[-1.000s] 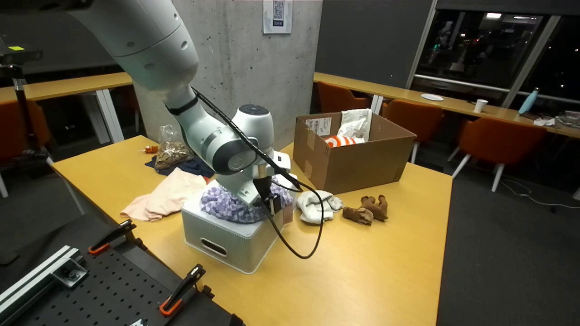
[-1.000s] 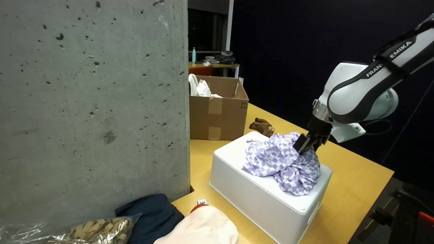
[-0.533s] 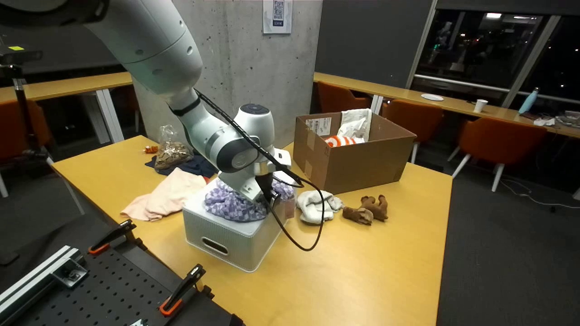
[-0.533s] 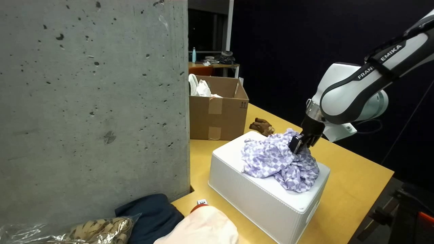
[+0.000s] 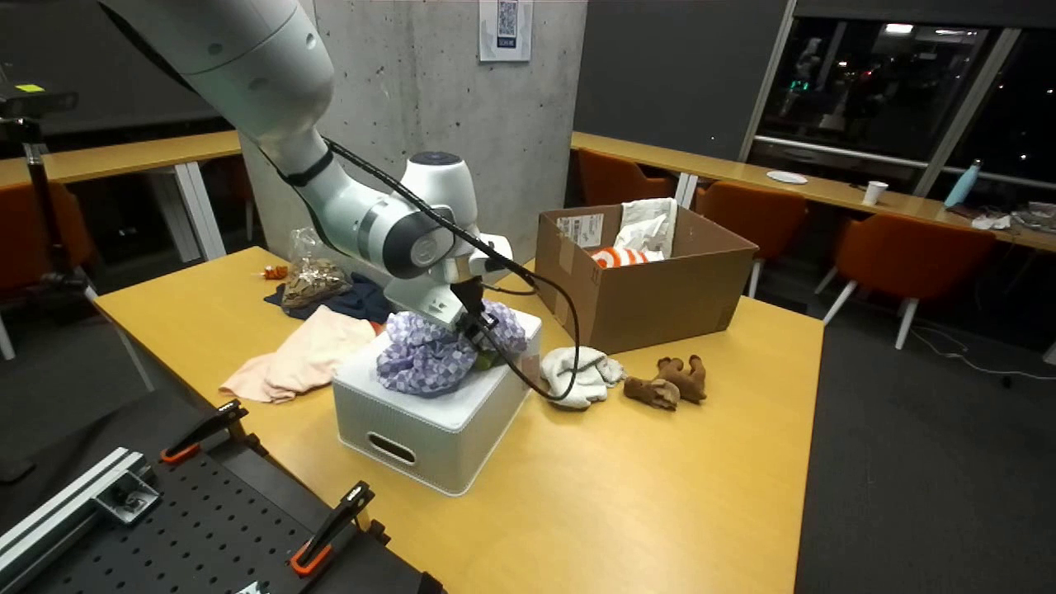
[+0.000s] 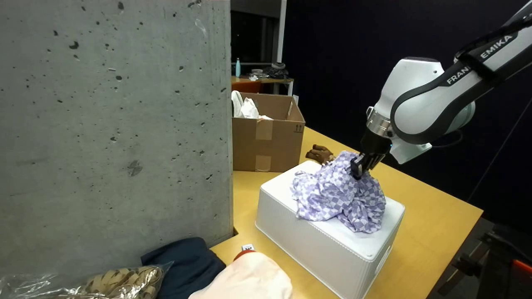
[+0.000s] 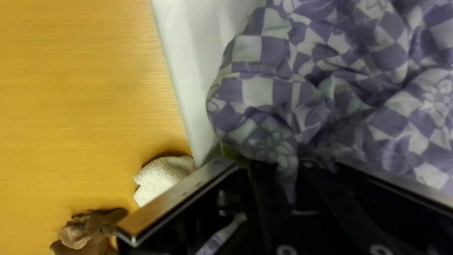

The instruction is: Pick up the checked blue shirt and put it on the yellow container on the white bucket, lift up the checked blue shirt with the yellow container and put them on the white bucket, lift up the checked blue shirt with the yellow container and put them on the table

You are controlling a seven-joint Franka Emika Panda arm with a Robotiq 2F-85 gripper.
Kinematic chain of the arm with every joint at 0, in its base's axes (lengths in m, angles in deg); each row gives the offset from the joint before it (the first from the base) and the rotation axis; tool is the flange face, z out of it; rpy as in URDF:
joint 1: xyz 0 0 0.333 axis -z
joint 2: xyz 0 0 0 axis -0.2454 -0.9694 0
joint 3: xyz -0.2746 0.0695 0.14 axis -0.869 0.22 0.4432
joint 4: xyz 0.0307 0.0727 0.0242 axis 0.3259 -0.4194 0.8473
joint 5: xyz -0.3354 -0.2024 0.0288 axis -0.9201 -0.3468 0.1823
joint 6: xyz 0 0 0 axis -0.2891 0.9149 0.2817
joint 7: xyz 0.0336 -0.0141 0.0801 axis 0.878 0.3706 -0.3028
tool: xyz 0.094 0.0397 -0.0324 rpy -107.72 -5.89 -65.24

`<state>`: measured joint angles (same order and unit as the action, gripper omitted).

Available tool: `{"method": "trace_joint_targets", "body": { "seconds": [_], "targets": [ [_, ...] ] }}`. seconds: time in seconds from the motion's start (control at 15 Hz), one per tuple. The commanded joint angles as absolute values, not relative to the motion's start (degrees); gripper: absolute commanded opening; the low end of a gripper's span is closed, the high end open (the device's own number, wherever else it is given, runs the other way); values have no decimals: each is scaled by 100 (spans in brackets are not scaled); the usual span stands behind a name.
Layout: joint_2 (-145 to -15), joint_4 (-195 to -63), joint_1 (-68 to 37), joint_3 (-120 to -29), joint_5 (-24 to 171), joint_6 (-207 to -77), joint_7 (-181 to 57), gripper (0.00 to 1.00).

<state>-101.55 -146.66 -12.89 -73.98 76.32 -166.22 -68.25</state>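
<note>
The checked blue shirt [image 5: 422, 356] lies bunched on top of the white bucket [image 6: 307, 237], its upper folds pulled into a peak. My gripper [image 6: 360, 167] is shut on that peak; in the wrist view a fold of the shirt [image 7: 263, 95] runs between the fingers. Under the cloth a bit of the yellow container [image 5: 485, 360] shows on the bucket's lid, and a sliver of the yellow container [image 7: 229, 151] peeks out beside a fingertip. Most of it is covered, and I cannot tell whether the jaws also pinch it. The bucket stands on the table [image 5: 652, 495].
A cardboard box [image 5: 660, 305] stands behind the bucket. Beside the bucket are a white cloth [image 5: 582, 379] and a brown plush toy [image 5: 672, 384]. A peach cloth [image 5: 301, 359], a dark blue cloth [image 6: 183, 263] and a plastic bag [image 5: 313, 285] lie along the pillar side.
The jaws have closed on the shirt and the gripper has risen a little, drawing the cloth upward. In an exterior view, part of the yellow container has come into sight beneath it.
</note>
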Motion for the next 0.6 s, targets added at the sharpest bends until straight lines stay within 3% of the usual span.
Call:
{"method": "trace_joint_targets", "body": {
  "seconds": [0.0, 0.53],
  "targets": [
    [-9820, -14821, -1339, -7385, 7503, -16399, -6787, 43],
    [-9921, -14524, -1280, -7524, 7334, -16358, -6835, 98]
  ]
}}
